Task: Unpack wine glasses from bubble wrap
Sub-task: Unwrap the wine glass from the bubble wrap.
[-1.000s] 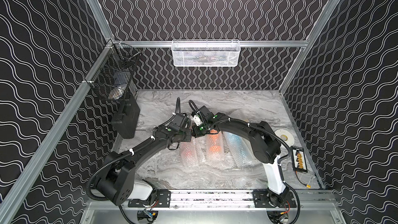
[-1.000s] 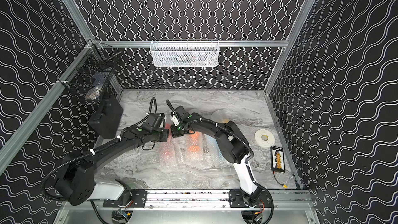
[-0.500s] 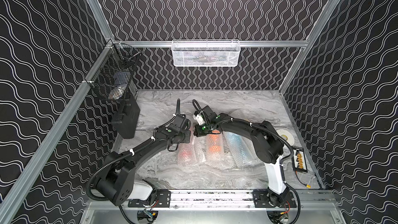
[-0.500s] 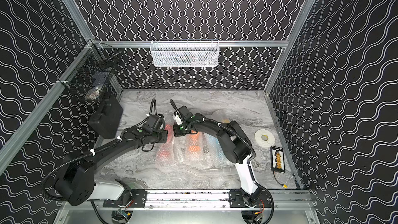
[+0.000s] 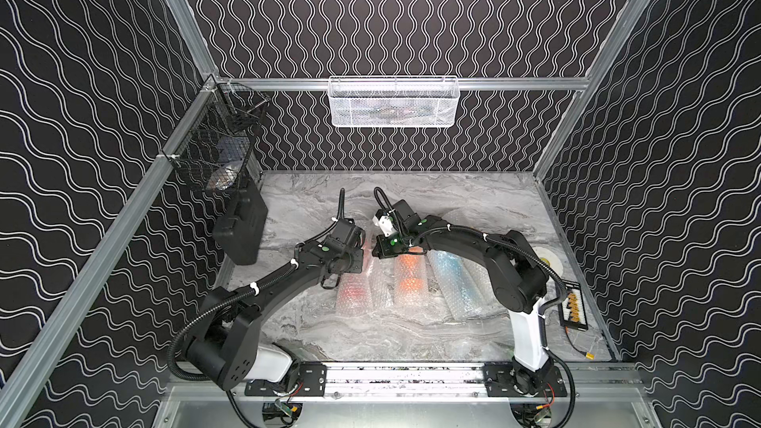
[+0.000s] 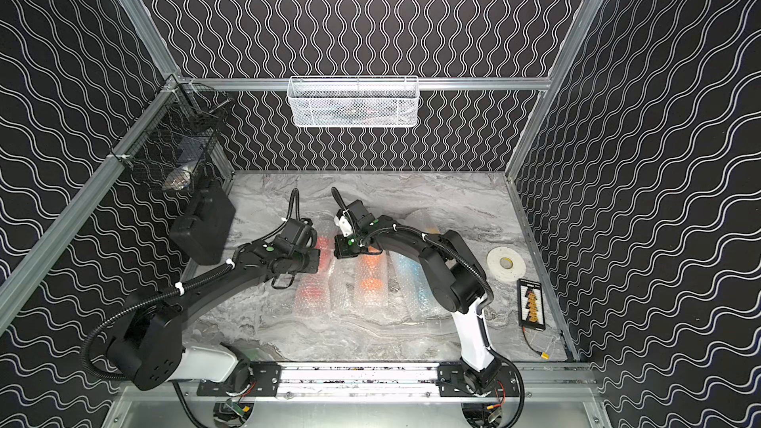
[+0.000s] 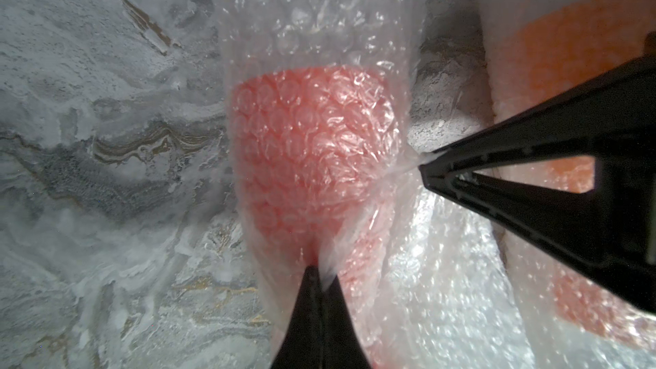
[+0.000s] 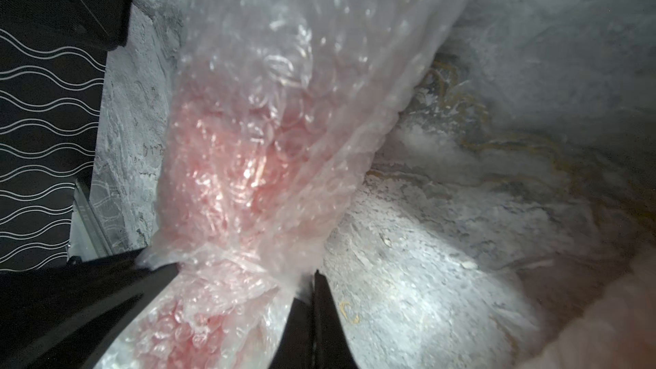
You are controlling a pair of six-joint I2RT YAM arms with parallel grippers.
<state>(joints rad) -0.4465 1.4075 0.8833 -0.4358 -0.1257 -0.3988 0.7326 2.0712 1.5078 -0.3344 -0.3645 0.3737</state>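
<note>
Three bubble wrap rolls lie side by side mid-table. They show a red wine glass (image 5: 353,295), an orange one (image 5: 409,277) and a light blue one (image 5: 452,271). Both grippers meet at the far end of the red roll (image 6: 313,296). In the left wrist view my left gripper (image 7: 319,275) is shut on a fold of the bubble wrap (image 7: 319,30) over the red glass (image 7: 312,136). My right gripper (image 8: 313,278) is shut on another edge of the same wrap, pulling it taut. Its tip also appears in the left wrist view.
A white tape roll (image 5: 544,262) and a small black device (image 5: 573,310) lie at the right edge. A black case (image 5: 241,229) leans at the left wall under a black wire basket (image 5: 218,150). A white mesh basket (image 5: 393,102) hangs on the back wall.
Both grippers have stayed shut on the red roll's wrap. The near end of the red roll has shifted slightly to the left.
</note>
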